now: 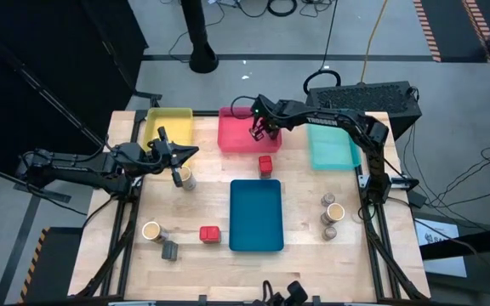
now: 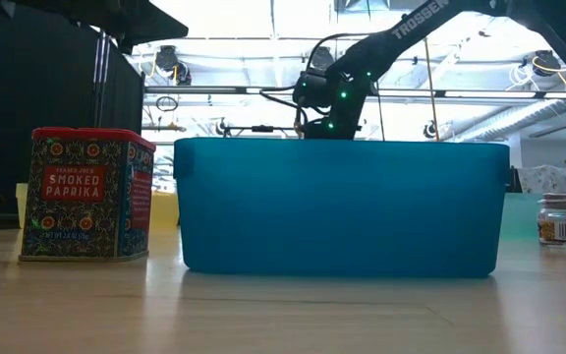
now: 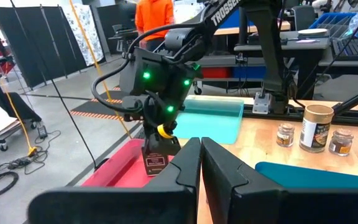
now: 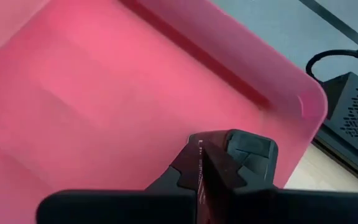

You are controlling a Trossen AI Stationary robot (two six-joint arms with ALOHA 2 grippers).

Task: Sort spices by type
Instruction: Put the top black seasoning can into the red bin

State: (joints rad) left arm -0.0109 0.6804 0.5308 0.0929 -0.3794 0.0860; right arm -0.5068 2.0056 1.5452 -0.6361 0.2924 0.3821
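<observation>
My right gripper [image 1: 262,133] reaches into the pink tray [image 1: 236,140] at the far middle of the table and is shut on a dark red spice box [image 3: 155,159]. My left gripper [image 1: 194,153] hovers shut and level at the left, above a tan jar [image 1: 185,179], touching nothing. Other spices stand upright on the table. One red box [image 1: 265,164] is near the pink tray and another [image 1: 209,234] is at the near left. A tan jar [image 1: 150,230] and a grey box [image 1: 170,250] are also at the near left. Three jars [image 1: 333,213] stand at the right. My right gripper pinches the red box by its upper part [image 3: 156,149] between its two fingers [image 3: 164,132]. The fingers come from above, slanting down. The box hangs upright below them, low inside the pink tray; whether its bottom touches the tray floor [image 4: 92,106] I cannot tell.
A blue tray [image 1: 256,214] lies in the middle of the table, a yellow tray [image 1: 168,127] at the far left and a teal tray [image 1: 333,146] at the far right. Bare wood shows between the trays. A person stands in the room beyond.
</observation>
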